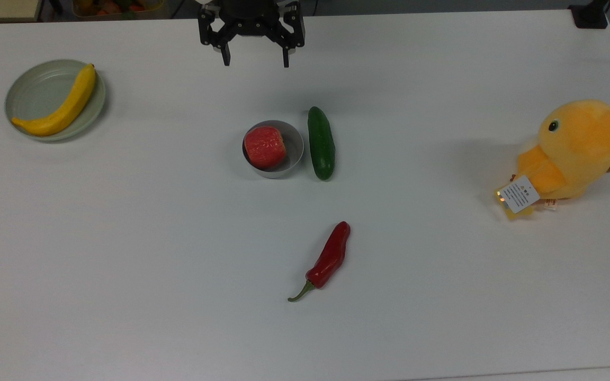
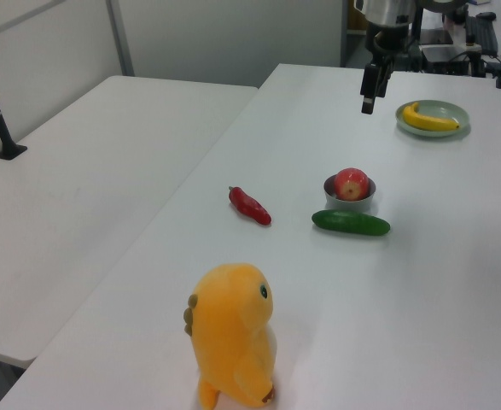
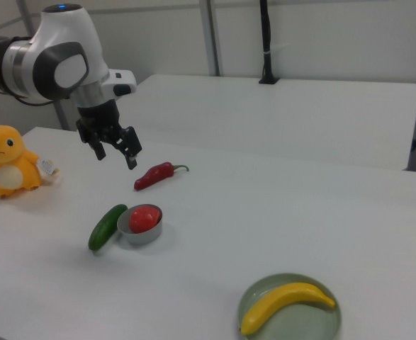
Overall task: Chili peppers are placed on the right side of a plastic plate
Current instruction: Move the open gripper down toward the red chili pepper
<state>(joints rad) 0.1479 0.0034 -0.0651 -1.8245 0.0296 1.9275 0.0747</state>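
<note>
Taken from the top view's left, the plastic plate [image 1: 29, 90] is found near the tabletop's far left corner: round, shallow, pale grey-green, with a raised rim. A smooth yellow banana [image 1: 61, 106] is laid across its right half, so little bare plate is left on that side. By the far edge, the gripper [image 1: 254, 59] is held above the tabletop with its two dark fingers spread wide and nothing between them. Around the tabletop's middle, a small grey bowl [image 1: 292, 145] with a red fruit [image 1: 265, 146] inside is set just beside a dark green cucumber [image 1: 320, 143].

Nearer the front edge, the chili pepper [image 1: 330, 257] is seen lying flat and diagonal, well apart from the plate. It is judged light and fairly firm, with glossy, slightly wrinkled skin that could slip under the pads. The thick red body near mid-length is judged the best hold, across its narrow width; the thin curved green stem is best avoided. Toward the right edge, a soft orange plush toy [image 1: 575, 151] with a paper tag is stood.
</note>
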